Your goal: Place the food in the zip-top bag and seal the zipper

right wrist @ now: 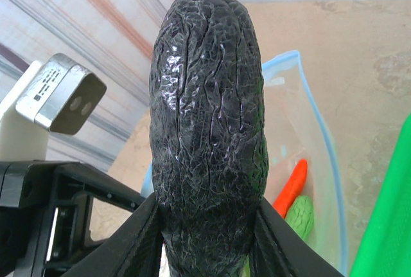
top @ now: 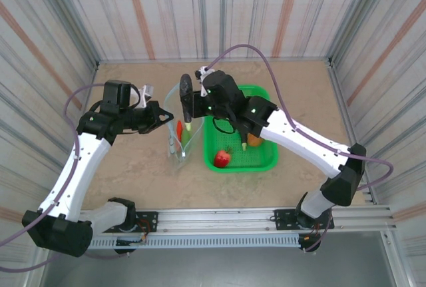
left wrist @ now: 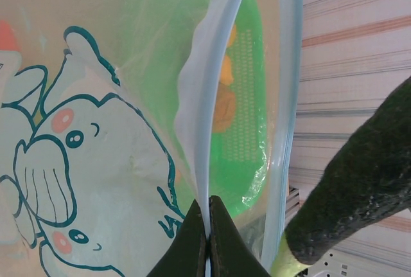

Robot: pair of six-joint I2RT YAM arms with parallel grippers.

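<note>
The zip-top bag [top: 181, 142] stands open between the arms, a cartoon elephant printed on its clear side [left wrist: 96, 161]. My left gripper [top: 162, 118] [left wrist: 208, 225] is shut on the zipper [left wrist: 204, 110], pinching the pale blue strip of one mouth edge. My right gripper [top: 195, 106] [right wrist: 207, 232] is shut on the dark eggplant [top: 186, 89] [right wrist: 209, 116] [left wrist: 359, 187] and holds it above the bag's mouth. Inside the bag lie a red-orange carrot [right wrist: 292, 187] [top: 179, 129] and a green cucumber [right wrist: 300, 216].
A green mesh basket [top: 261, 160] [right wrist: 392, 225] sits right of the bag and touches it. It holds a red fruit [top: 221, 158] and an orange fruit [top: 253, 140]. Striped walls enclose the tabletop. Bare table lies at the far left and near side.
</note>
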